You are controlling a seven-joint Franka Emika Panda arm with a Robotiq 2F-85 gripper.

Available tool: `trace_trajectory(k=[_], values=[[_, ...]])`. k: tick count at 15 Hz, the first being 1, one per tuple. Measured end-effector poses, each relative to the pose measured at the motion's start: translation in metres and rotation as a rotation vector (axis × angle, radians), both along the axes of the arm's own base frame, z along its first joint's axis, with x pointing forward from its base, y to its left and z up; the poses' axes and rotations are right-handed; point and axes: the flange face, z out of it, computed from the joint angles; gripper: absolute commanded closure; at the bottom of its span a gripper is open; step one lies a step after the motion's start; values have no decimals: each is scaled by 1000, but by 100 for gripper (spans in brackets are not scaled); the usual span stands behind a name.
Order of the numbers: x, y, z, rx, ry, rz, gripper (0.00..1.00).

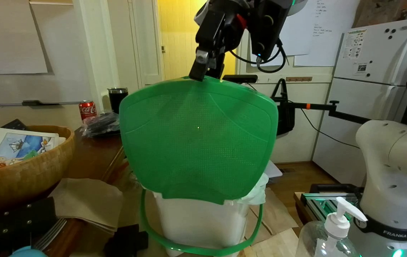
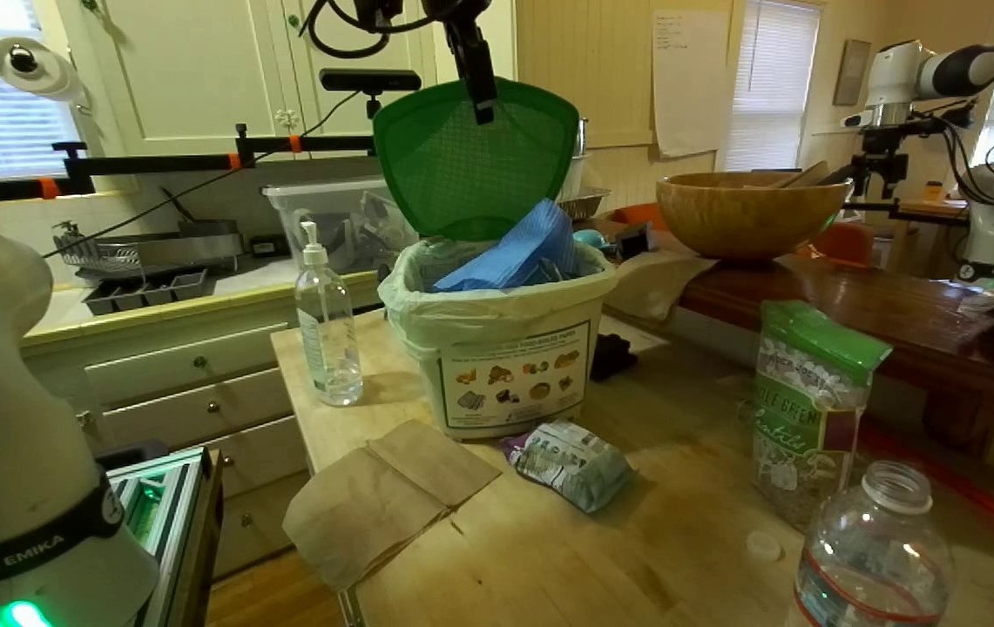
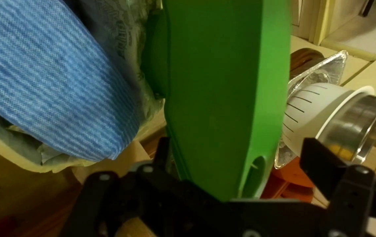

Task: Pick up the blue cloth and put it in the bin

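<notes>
Lower centre, pale wooden tabletop (image 2: 566, 575); striped blue cloth (image 3: 52, 75) is hidden in an exterior view by green lid (image 1: 198, 142); black gripper (image 3: 237, 146) spread wide.

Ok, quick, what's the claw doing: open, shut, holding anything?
Claw: open, holding nothing; the green bin lid shows between its spread jaws in the wrist view.

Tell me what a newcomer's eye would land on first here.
The big green lid, raised on the whitish bin, dominates the middle of an exterior view. A bright blue cloth pokes up from the bin's mouth. The black fingers stand open on either side of the lid's top edge.
</notes>
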Motion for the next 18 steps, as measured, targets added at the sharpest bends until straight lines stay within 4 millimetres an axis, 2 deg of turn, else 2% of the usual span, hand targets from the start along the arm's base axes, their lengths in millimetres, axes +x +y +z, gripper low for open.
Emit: trace_trajectory(k=[6,13,18], values=[[10,11,-20,-99,57,2,0],[6,1,-16,-304,68,-46,0],[3,-13,-24,-452,118,-91,0]])
